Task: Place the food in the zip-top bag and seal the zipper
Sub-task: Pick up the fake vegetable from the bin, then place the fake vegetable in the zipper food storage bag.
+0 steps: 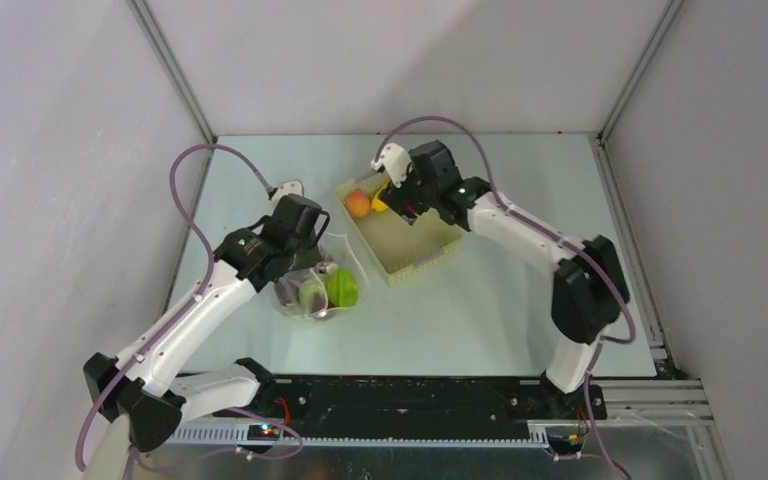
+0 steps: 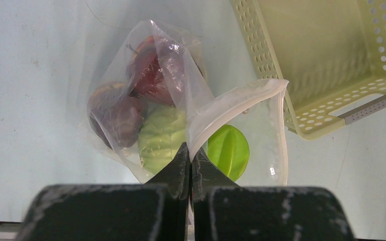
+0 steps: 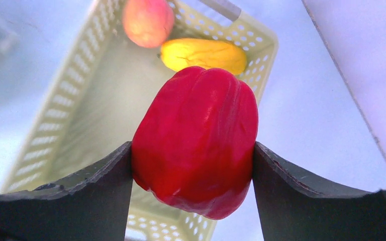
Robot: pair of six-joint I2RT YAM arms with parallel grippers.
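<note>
Glossy pepper (image 3: 196,125) in right gripper (image 3: 192,148), crinkly bag (image 2: 173,57) (seemingly) in left gripper (image 2: 190,150)

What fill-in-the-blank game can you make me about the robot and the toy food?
1. The right gripper is holding the red ____.
2. The peach and the banana are lying in the yellow ____.
3. The left gripper is pinching the edge of the clear ____.

Missing words: pepper, basket, bag.
</note>
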